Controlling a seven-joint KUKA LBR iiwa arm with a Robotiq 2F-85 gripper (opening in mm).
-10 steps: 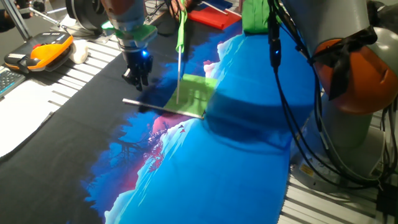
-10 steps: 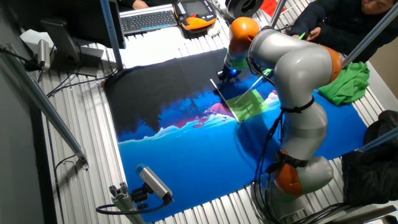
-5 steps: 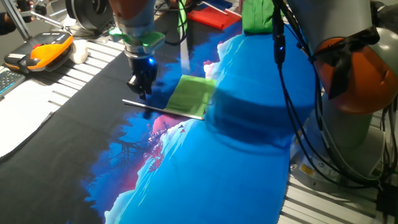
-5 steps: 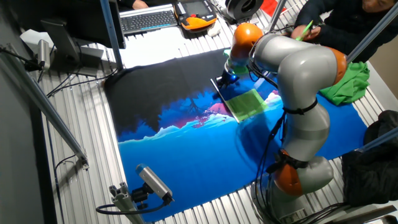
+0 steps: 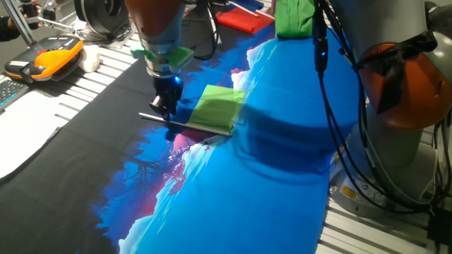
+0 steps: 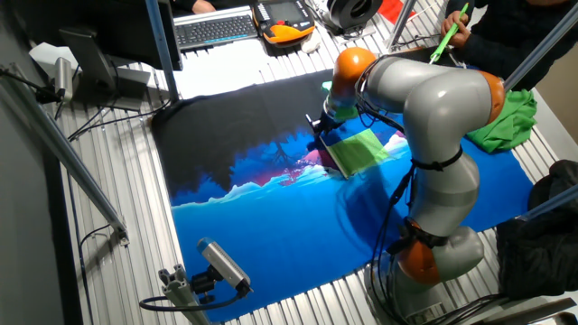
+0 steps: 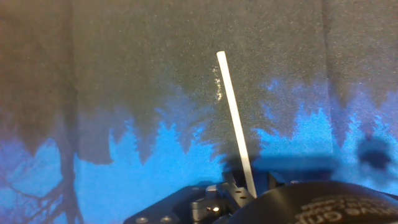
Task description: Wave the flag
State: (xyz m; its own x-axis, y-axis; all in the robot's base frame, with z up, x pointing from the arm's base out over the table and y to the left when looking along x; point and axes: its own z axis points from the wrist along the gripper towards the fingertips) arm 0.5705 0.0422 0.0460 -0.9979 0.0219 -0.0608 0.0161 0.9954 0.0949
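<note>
Stick of the flag is sharp only in my hand view, white, running from the centre down to the pincer body; the green cloth I see only in both fixed views, flat at centre frame. The bench carries a black and blue printed cloth. The pincer points down over the stick; it is part open, not clenched.
</note>
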